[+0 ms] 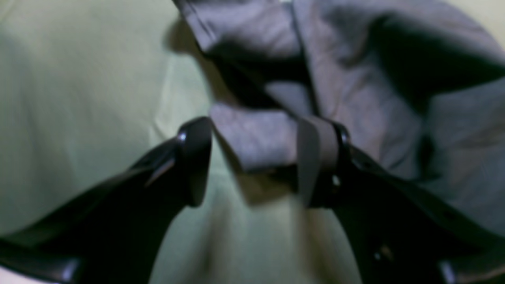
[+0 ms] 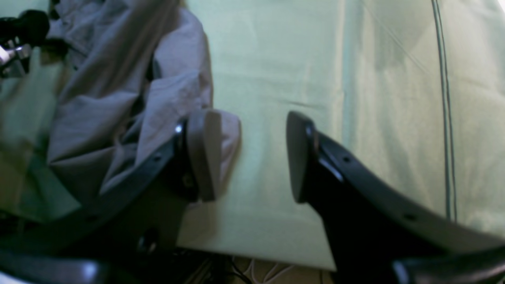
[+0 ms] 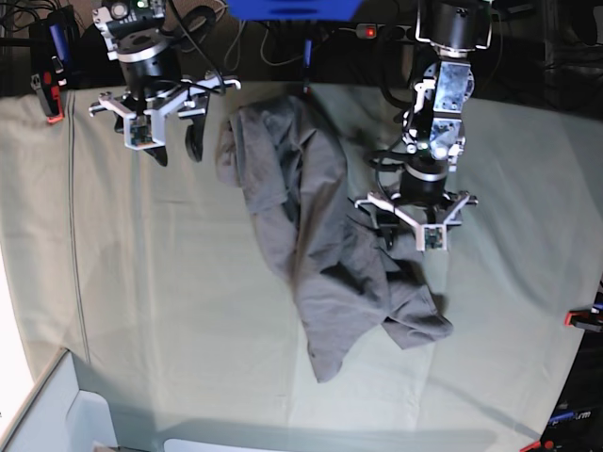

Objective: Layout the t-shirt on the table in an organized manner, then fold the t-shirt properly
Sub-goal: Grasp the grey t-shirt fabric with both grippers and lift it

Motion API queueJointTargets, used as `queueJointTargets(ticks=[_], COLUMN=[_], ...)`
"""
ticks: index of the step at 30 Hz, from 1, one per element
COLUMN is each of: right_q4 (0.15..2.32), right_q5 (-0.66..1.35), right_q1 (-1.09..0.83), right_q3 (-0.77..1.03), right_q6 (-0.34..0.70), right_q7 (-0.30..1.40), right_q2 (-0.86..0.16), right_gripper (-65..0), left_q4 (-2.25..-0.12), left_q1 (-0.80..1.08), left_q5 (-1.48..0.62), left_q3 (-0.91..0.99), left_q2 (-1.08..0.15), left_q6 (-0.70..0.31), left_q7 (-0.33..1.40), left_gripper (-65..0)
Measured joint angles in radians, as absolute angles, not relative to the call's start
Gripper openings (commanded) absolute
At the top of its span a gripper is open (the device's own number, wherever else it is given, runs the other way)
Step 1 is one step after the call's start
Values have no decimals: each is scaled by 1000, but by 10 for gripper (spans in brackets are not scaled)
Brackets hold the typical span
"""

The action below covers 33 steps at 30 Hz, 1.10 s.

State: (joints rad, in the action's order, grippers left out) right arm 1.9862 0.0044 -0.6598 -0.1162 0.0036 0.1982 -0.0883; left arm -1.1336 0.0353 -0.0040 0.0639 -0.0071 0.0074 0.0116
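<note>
The grey t-shirt point(image 3: 311, 226) lies crumpled in a long diagonal heap on the middle of the table point(image 3: 141, 282). My left gripper point(image 3: 400, 235) is low over the shirt's right edge. In the left wrist view it point(image 1: 256, 161) is open, with a fold of the shirt point(image 1: 252, 138) between the fingers and against the right pad point(image 1: 315, 157). My right gripper point(image 3: 176, 149) is open near the shirt's upper left end. In the right wrist view it point(image 2: 248, 157) stands over bare table cloth point(image 2: 276, 59), and its left pad point(image 2: 201, 154) is above the shirt's edge point(image 2: 118, 98).
Red clamps sit at the table's far left edge point(image 3: 52, 99) and right edge point(image 3: 579, 318). A white box point(image 3: 57, 414) stands at the front left corner. The table's edge, with cables below it point(image 2: 252, 272), shows in the right wrist view.
</note>
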Motion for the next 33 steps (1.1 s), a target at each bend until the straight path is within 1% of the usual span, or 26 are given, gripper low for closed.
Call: queueJointTargets(ticks=[4,7,8,9,10,12,13,15,16,17,22,24,27,33], right_q4=[1986,1986,1986,1986,1986,1986,1986,1986,1986,1986,1985,1973,1937,1831], right_q5=[4,4,4,4,4,4,4,4,4,4,4,4,1,2], right_q1=[-662,-660,-660,-661,-661,-660,-660,-660,-660,-660,-649,-633,-599,-506], right_q3=[-116,-116,-116,-116,-114,-114,-114,-114,-114,-114,-120,-133,-198,-365], right_q6=[4,4,4,4,4,4,4,4,4,4,4,4,4,4], right_q7=[199,196,196,196,196,195,196,196,196,196,200,192,196,193], right_q2=[-89,-89,-89,-89,-89,-89,-89,-89,-89,-89,-97,-97,-96,-96], right_gripper=[-377,-377,-377,-377,-377,-377,-377,-377,-376,-375,-368,-335,-291,-287], left_q4=[-1051,-1034,-1034,-1034,-1034,-1034,-1034,-1034,-1035,-1037,-1206,-1242,-1267,-1268], left_q1=[9,-6,-7,-9,-9,-6,-6,-7,-7,-6,50,71,105,135], left_q5=[-4,-4,-4,-4,-3,-3,-3,-4,-4,-4,-4,-3,-3,-4], left_q3=[64,64,64,64,64,64,64,64,67,80,272,325,362,377], left_q2=[-5,-5,-5,-5,-5,-5,-5,-5,-6,-5,0,-7,-16,-10], left_q6=[6,5,6,5,5,5,5,5,5,4,-5,4,4,-3], left_q7=[23,22,17,18,18,18,19,18,18,18,21,23,26,19], left_gripper=[-311,-315,-333,-373,-433,-567,-644,-650,-629,-643,-648,-649,-649,-649])
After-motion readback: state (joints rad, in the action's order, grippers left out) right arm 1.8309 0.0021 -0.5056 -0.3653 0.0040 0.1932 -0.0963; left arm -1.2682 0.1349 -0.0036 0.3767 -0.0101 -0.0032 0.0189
